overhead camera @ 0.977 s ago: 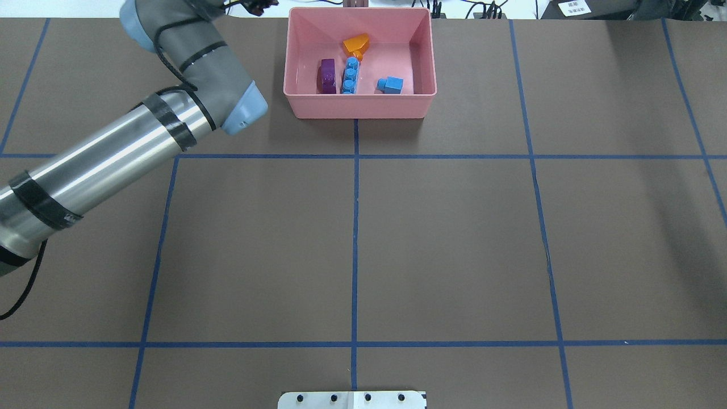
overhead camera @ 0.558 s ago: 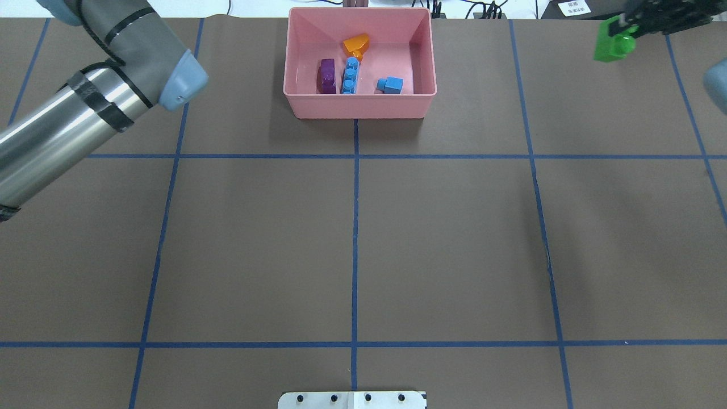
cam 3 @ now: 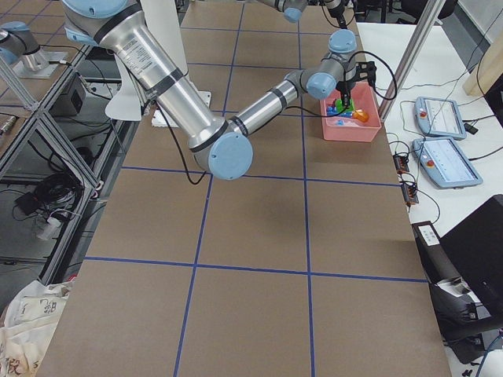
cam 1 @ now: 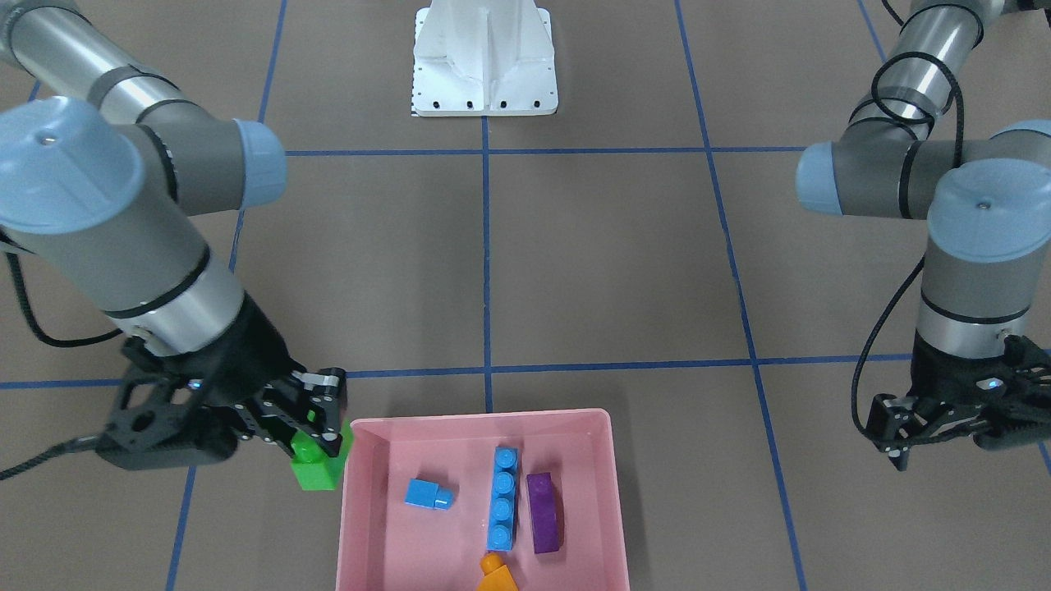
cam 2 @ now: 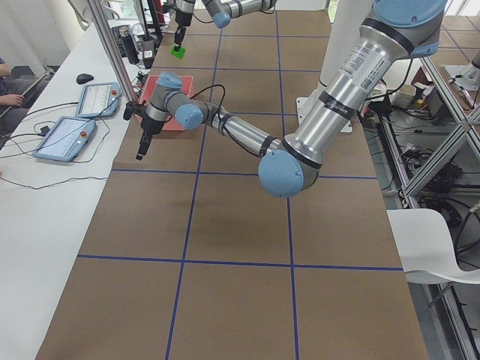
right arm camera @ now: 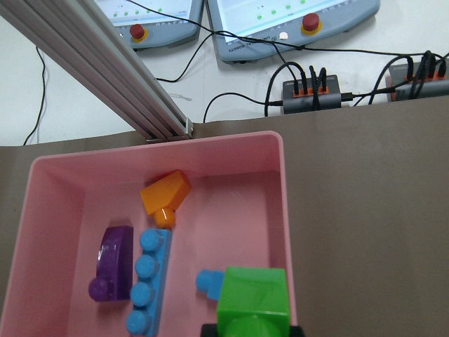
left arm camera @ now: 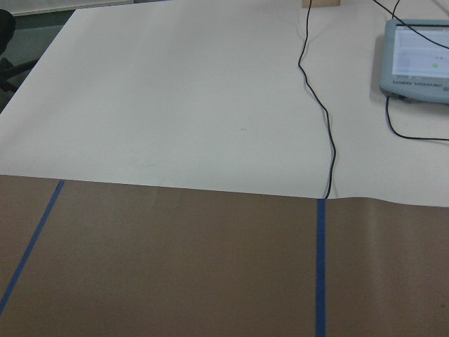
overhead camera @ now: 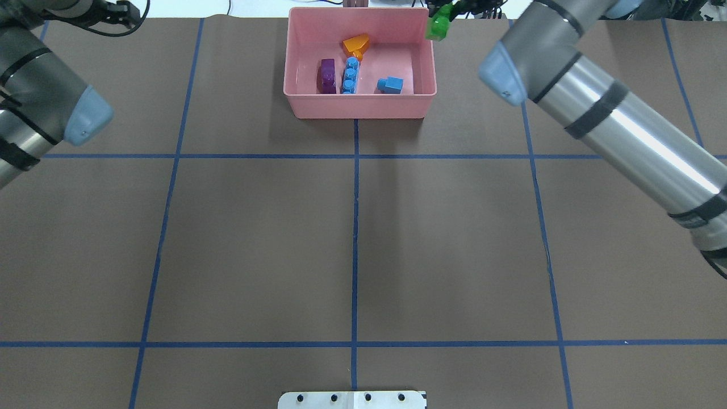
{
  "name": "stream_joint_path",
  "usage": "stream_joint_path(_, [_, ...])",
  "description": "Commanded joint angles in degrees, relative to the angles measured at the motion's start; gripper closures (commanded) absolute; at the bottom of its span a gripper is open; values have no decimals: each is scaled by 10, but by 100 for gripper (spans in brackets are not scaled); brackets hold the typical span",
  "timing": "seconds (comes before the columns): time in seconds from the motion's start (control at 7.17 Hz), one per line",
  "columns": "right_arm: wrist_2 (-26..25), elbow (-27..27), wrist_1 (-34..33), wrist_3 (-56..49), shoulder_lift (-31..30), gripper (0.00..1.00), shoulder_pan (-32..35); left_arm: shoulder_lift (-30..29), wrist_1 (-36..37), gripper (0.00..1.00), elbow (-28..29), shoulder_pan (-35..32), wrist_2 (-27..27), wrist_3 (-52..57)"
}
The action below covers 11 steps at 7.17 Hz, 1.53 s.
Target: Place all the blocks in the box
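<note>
The pink box [overhead camera: 360, 111] stands at the table's far middle. In it lie the orange block [overhead camera: 356, 42], the purple sloped block [overhead camera: 327, 75], the long blue block [overhead camera: 350, 75] and the small blue block [overhead camera: 391, 84]. My right gripper [overhead camera: 448, 14] is shut on the green block [overhead camera: 439, 25] and holds it above the box's right rim, near the far corner. The front view shows this block [cam 1: 316, 466] just outside the rim [cam 1: 484, 420]; the right wrist view shows it [right arm camera: 254, 300] above the wall. My left gripper [cam 1: 944, 447] hangs far left of the box, empty, its fingers spread.
The white robot base [overhead camera: 352, 399] sits at the near table edge. Beyond the far edge is a white table with control pendants [right arm camera: 295, 21], cables and an aluminium post [right arm camera: 105, 63]. The left arm's elbow [overhead camera: 85, 119] hangs over the table's left part.
My right arm has swung in from the far right, carrying the green block to the box's right rim. My left arm has drawn further back to the left, away from the box.
</note>
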Motion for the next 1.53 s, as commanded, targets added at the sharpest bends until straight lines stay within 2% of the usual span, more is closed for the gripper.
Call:
stream_joint_path(0.0, [-107,-104,8,10,88,100,-52,64,-2,0,-42,-2,-3,30])
stream_joint_path(0.14, [-139,-150,66,11,91,100,-74,80,-11,0,-47,-1,-4,31])
stream_joint_path(0.28, [-149,-188,102,10,90,100,-81,96,-28,0,-47,-1,-8,35])
stream_joint_path(0.42, [-149,-189,101,4,90,59,-81,101,-28,0,-49,-3,-34,66])
stream_joint_path(0.56, [-142,-189,100,3,90,1,-80,119,-28,0,-63,-3,-42,73])
stream_joint_path(0.7, [-127,-187,98,-14,90,0,-75,121,-27,0,-65,-3,-54,74])
stream_joint_path(0.84, [-86,-179,87,-25,85,0,-59,127,-26,0,-65,-20,-94,100])
stream_joint_path(0.98, [-40,-136,37,-62,66,0,-33,148,-22,0,-71,-56,-145,170])
stream_joint_path(1.12, [-30,-54,-50,-135,22,0,-17,168,-19,0,-73,-99,-205,241])
stream_joint_path(1.26, [-15,-1,-121,-224,-14,0,4,190,-16,0,-72,-136,-248,311])
stream_joint_path(1.4, [22,37,-146,-281,-61,0,38,208,-3,0,-73,-160,-265,365])
